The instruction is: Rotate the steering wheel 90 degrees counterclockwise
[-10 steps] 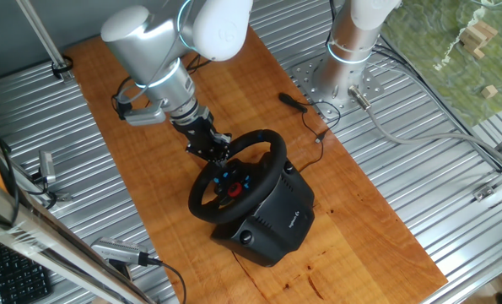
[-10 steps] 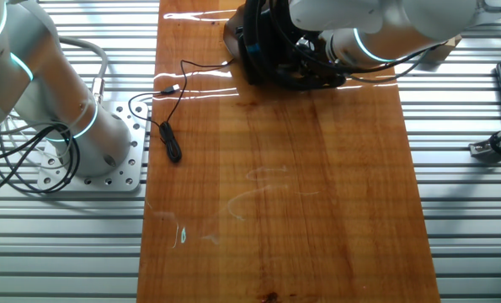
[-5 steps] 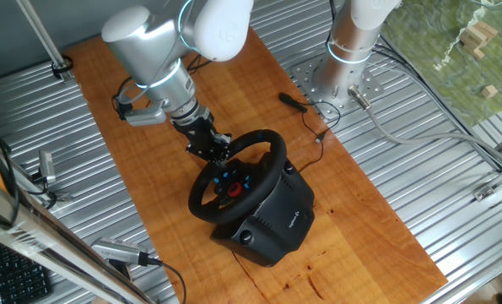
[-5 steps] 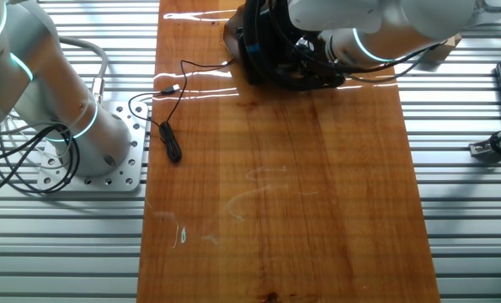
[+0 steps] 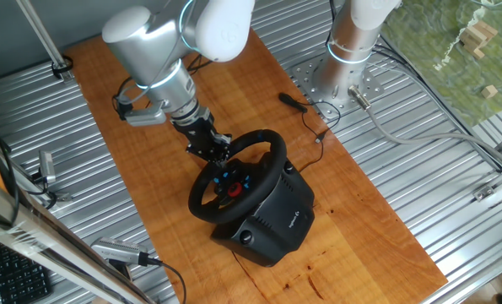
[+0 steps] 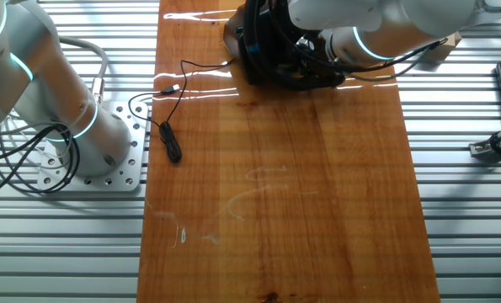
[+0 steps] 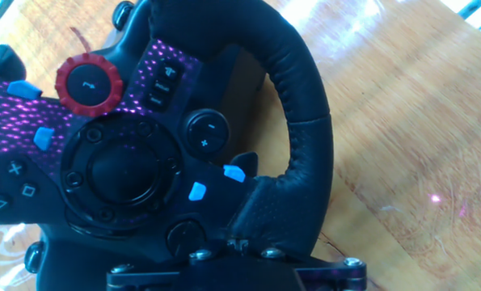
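Observation:
The steering wheel (image 5: 275, 159) is a black round wheel with red and blue hub buttons, tilted on its boxy black base (image 5: 276, 215) in the middle of the wooden board (image 5: 141, 177). My gripper (image 5: 213, 152) sits at the wheel's upper-left rim and is closed on it. In the hand view the padded rim (image 7: 305, 121) curves down into my gripper (image 7: 240, 257) at the bottom edge, beside the red dial (image 7: 89, 83) and the hub; the fingertips are hidden there. In the other fixed view the wheel (image 6: 263, 42) is at the board's far end, with my gripper (image 6: 307, 61) against it.
A thin black cable with a plug (image 5: 294, 101) lies on the board behind the wheel and shows in the other fixed view (image 6: 170, 139). The arm's round mounting plate (image 5: 335, 84) stands beside the board. Ribbed metal table surrounds the board (image 6: 275, 194).

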Robot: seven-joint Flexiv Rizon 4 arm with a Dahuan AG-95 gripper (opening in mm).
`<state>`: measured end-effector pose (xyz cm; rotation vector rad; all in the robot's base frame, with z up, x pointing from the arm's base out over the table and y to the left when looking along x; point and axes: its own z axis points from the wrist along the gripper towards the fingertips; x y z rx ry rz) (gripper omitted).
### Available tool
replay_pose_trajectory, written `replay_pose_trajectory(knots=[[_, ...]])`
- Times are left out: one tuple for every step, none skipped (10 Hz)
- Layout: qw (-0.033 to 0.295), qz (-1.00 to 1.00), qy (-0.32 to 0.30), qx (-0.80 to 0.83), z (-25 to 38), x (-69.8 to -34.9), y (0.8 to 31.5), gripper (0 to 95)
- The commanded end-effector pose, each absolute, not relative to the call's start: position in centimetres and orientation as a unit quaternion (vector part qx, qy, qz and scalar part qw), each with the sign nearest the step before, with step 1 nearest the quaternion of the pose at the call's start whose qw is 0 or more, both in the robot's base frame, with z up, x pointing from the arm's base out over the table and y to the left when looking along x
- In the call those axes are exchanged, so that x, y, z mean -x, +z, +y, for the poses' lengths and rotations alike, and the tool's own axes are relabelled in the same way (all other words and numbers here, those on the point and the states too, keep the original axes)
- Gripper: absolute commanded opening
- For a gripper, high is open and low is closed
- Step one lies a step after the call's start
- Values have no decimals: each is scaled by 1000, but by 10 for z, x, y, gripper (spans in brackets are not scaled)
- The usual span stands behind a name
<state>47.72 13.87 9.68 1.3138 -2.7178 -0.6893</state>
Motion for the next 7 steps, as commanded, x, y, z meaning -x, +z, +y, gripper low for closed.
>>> replay_pose_trajectory(knots=[[29,-879,-216,-424,137,-477,97,0],[32,-879,-216,-424,133,-476,100,0],[37,-877,-218,-426,117,-472,109,0],[41,-874,-221,-430,105,-468,117,0],[44,-876,-223,-426,98,-465,123,0],[54,-891,-214,-396,86,-457,141,0],[65,-909,-194,-363,78,-449,158,0]])
